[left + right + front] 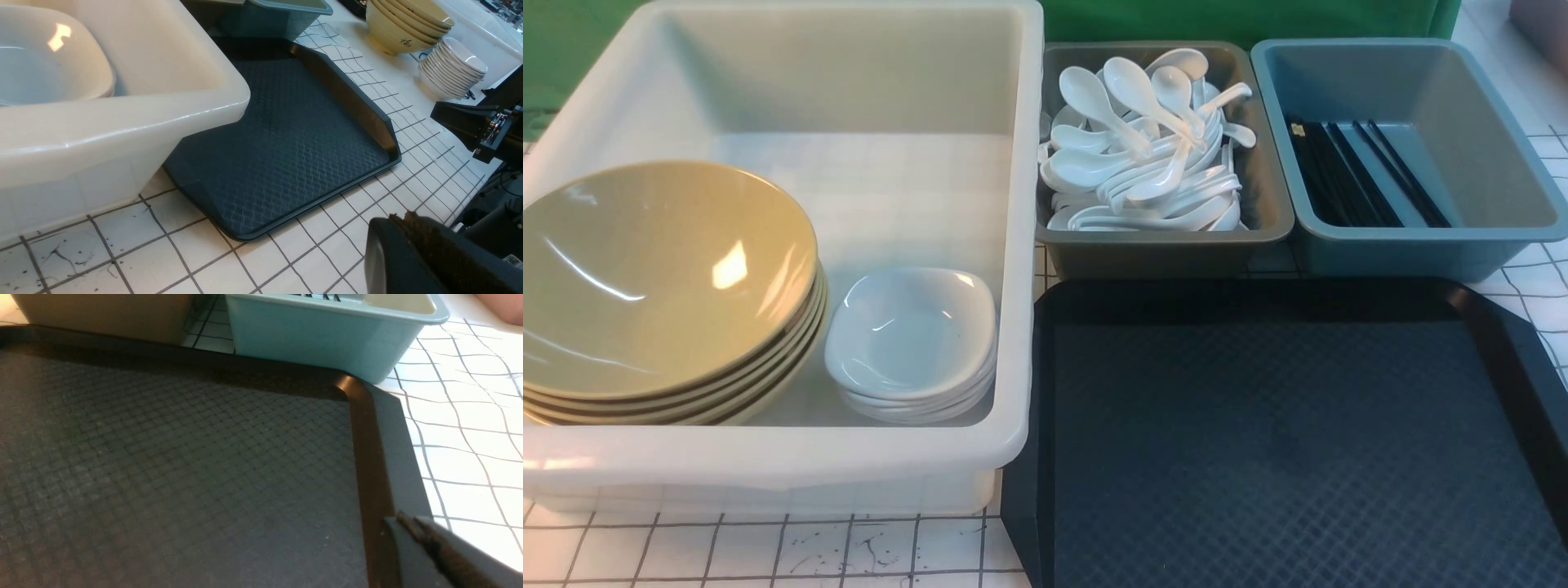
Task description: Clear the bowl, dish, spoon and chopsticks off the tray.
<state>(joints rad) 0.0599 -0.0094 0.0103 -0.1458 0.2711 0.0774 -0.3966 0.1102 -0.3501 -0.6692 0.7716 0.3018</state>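
The black tray [1290, 441] lies in front of me with nothing on its floor; it also shows in the left wrist view [286, 134] and the right wrist view [163, 457]. A tan bowl [654, 269] tops a stack in the white tub [1021, 245]. A white dish [911, 331] tops a smaller stack beside it. Several white spoons [1143, 147] fill the grey bin [1266, 188]. Black chopsticks [1356, 171] lie in the blue-grey bin [1486, 139]. My left gripper [404, 216] is shut and empty over the tiled table near the tray's front. My right gripper [402, 517] is shut and empty over the tray's right rim.
The tub and both bins stand close round the tray's left and far sides. In the left wrist view, a stack of tan bowls [408, 24] and a stack of white dishes [453, 65] stand on the table beyond the tray's right side.
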